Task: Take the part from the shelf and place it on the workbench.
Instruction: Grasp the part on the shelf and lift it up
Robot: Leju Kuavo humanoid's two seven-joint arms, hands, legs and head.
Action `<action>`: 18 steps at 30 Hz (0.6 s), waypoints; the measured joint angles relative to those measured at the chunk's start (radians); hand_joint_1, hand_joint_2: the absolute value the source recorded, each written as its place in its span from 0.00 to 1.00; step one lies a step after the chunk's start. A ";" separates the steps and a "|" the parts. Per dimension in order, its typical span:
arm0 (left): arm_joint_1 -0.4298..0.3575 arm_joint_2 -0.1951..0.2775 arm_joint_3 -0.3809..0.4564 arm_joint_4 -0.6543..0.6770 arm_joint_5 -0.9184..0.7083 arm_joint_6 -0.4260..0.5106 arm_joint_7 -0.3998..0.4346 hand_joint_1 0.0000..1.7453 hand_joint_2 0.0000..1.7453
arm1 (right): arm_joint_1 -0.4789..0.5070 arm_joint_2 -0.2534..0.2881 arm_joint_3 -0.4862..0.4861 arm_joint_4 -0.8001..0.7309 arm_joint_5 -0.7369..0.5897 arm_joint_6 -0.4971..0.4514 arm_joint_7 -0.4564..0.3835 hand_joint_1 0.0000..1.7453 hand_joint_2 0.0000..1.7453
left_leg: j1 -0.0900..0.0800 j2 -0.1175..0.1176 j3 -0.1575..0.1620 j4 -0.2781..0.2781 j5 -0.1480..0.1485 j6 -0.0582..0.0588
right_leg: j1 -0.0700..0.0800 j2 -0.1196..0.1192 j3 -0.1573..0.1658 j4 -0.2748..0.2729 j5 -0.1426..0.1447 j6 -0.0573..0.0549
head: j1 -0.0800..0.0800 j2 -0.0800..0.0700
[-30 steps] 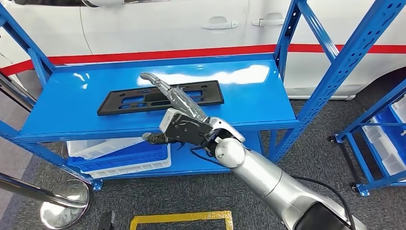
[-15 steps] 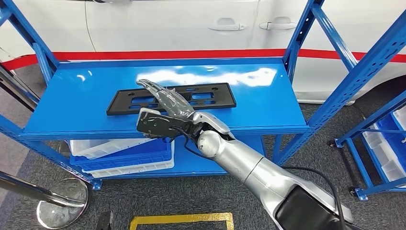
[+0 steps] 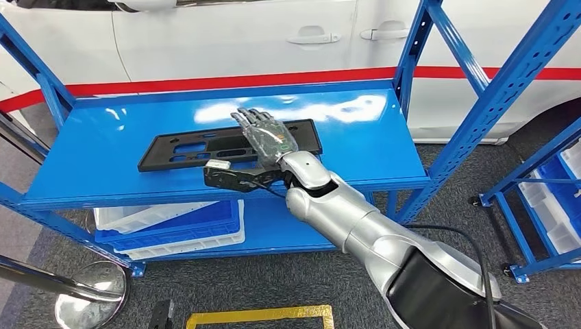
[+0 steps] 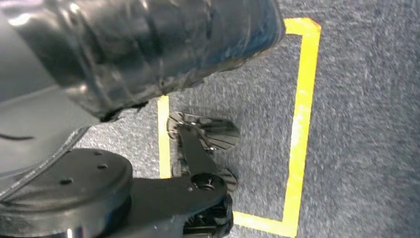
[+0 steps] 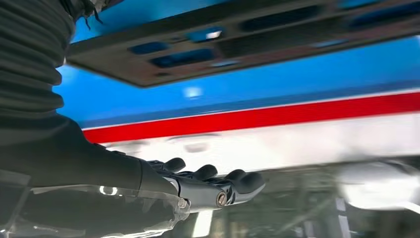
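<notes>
part (image 3: pixel 229 145) untouched on shelf (image 3: pixel 384 147) | right robot hand (image 3: pixel 266 135) spread flat above it, holds nothing | you've yet to grasp, carry, place

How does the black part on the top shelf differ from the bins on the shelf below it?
The black part is a flat, dark plate with cut-out slots, lying alone on the top shelf. The bins are deep white and blue tubs, stacked and slightly tilted on the lower shelf. The right hand hovers over the part, not the bins.
</notes>
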 joint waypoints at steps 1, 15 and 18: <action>0.002 0.000 -0.001 0.000 0.003 0.000 -0.002 0.00 0.00 | 0.000 -0.002 0.001 0.008 0.013 -0.004 0.011 0.00 1.00 | 0.001 0.000 0.018 -0.041 0.028 0.000 | -0.001 0.001 0.000 0.002 -0.001 0.002 | 0.000 0.000; 0.017 -0.019 -0.001 0.000 0.019 0.014 -0.015 0.00 0.00 | 0.016 -0.054 0.004 0.120 0.183 0.018 0.115 0.00 1.00 | -0.008 0.003 0.098 -0.189 0.062 0.061 | 0.000 0.002 -0.111 0.210 -0.073 0.044 | 0.004 0.000; 0.015 -0.022 -0.002 0.000 0.013 0.018 -0.023 0.00 0.00 | 0.015 -0.063 0.004 0.129 0.195 0.024 0.117 0.00 1.00 | -0.012 0.001 0.094 -0.173 0.051 0.051 | 0.002 0.001 -0.039 0.054 0.000 0.035 | 0.003 0.000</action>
